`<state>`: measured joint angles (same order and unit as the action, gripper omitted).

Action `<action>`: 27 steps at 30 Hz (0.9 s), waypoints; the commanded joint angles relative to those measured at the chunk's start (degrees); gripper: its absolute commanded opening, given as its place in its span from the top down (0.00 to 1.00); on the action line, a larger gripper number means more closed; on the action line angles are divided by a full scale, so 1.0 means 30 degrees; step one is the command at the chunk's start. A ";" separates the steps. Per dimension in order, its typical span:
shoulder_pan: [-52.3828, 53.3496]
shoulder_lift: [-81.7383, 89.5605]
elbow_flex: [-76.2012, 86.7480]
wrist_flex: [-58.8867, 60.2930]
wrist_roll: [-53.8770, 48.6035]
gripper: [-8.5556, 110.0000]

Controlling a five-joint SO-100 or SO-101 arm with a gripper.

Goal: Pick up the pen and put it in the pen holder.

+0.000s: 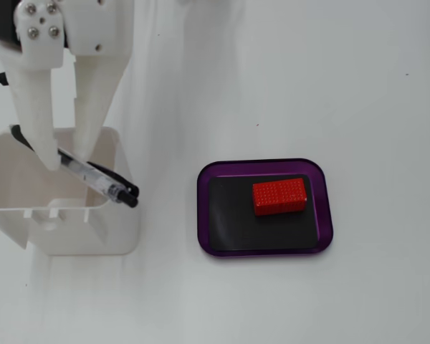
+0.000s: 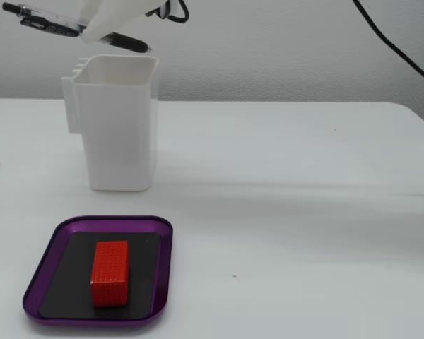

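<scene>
The white two-finger gripper [image 1: 64, 161] is clamped across the slim clear-barrelled pen with black ends [image 1: 93, 180], holding it just above the open mouth of the tall boxy white plastic pen holder [image 1: 118, 229]. The pen lies nearly level, its black tip reaching past the holder's rim [image 2: 120, 60]. Held this flat, it would likely bridge the rim rather than drop in, so tipping it seems needed. Well apart from the holder sits a flat purple-rimmed tray [image 1: 222, 168] carrying a red studded block [image 1: 279, 196].
</scene>
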<state>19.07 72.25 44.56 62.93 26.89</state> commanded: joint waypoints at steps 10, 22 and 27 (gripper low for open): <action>-0.0146 0.0322 -0.0850 0.0088 -0.0117 0.87; -0.1787 0.2783 -0.4922 0.6123 -0.4336 0.87; -0.3691 0.5830 -0.7441 1.0723 -0.6973 0.87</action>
<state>9.32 81.56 26.98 88.86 8.79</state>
